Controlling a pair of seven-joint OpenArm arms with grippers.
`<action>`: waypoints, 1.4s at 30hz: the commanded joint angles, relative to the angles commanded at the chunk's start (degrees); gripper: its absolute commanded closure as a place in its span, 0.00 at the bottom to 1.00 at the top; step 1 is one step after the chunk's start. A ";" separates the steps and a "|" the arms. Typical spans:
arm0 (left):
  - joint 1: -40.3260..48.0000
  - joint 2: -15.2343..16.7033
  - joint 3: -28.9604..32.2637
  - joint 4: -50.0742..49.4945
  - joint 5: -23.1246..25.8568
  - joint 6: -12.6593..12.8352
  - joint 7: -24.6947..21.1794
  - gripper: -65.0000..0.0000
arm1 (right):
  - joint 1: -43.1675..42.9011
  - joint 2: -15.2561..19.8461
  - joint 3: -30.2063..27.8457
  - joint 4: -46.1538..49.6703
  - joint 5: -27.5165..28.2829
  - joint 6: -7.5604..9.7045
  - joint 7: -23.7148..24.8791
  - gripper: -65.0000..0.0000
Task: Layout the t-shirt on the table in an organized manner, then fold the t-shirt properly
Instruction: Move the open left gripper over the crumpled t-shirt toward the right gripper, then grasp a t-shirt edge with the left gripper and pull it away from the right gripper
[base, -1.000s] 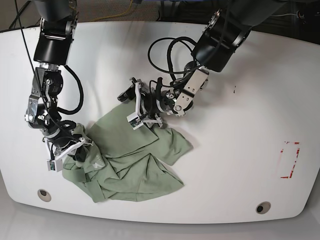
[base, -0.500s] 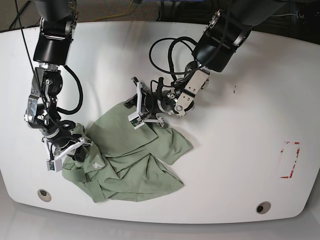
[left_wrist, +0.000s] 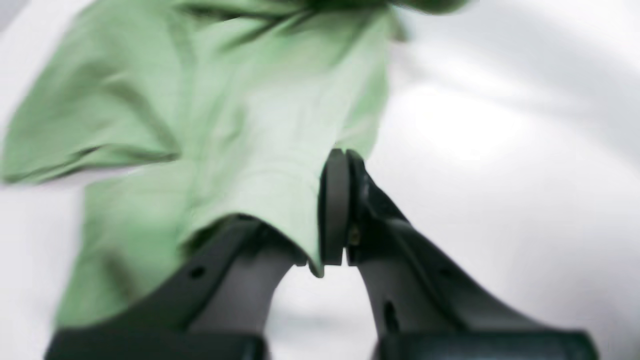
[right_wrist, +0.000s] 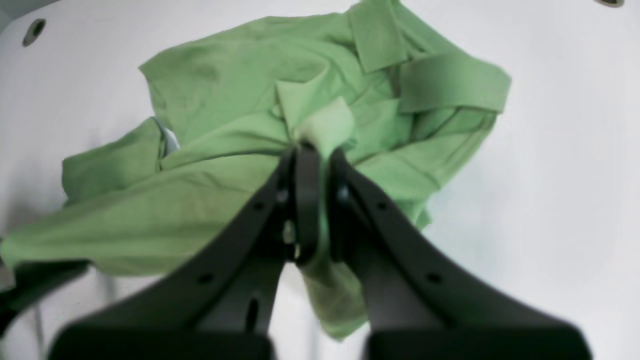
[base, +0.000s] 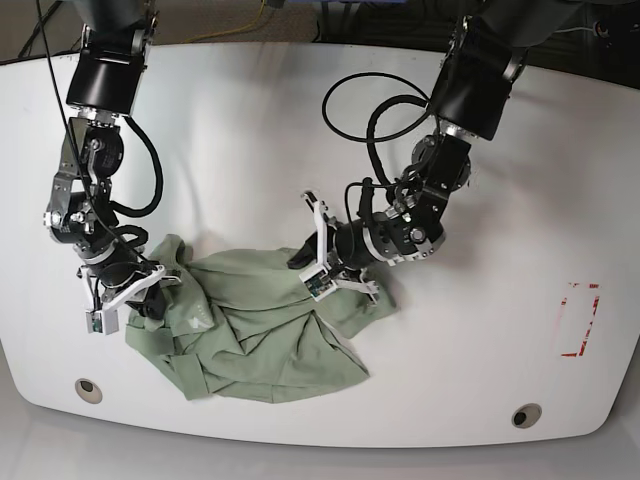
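The pale sage-green t-shirt (base: 260, 320) lies crumpled on the white table (base: 500, 340), toward the front left in the base view. My left gripper (base: 325, 272) is shut on the shirt's right-hand edge; in the left wrist view its jaws (left_wrist: 342, 157) pinch a hem of the t-shirt (left_wrist: 240, 110), with the table (left_wrist: 500, 150) below. My right gripper (base: 138, 297) is shut on the shirt's left end. In the right wrist view it (right_wrist: 312, 150) clamps a bunched fold of the t-shirt (right_wrist: 230, 90) over the table (right_wrist: 550, 175).
Two grey grommets (base: 87, 387) (base: 526, 414) sit near the table's front edge. A red tape mark (base: 578, 320) is at the right. Black cables (base: 350, 100) loop from the left arm over the table's middle back.
My left gripper has moved forward and to the right with the shirt's edge, so the cloth now sits lower and more bunched. My right gripper keeps its hold and has barely shifted.
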 joint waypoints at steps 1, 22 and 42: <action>0.00 -0.97 -0.18 1.76 -0.09 -0.09 0.70 0.96 | -0.44 0.00 0.00 0.53 0.09 -0.09 0.00 1.00; 0.18 -11.08 -11.69 26.81 -0.26 -0.26 10.90 0.96 | -12.48 -1.23 2.90 13.19 0.09 -0.18 -0.26 1.00; 0.79 -18.46 -17.49 29.27 -0.35 -0.35 10.99 0.96 | -21.27 -1.23 11.78 20.57 3.08 -0.09 -0.26 1.00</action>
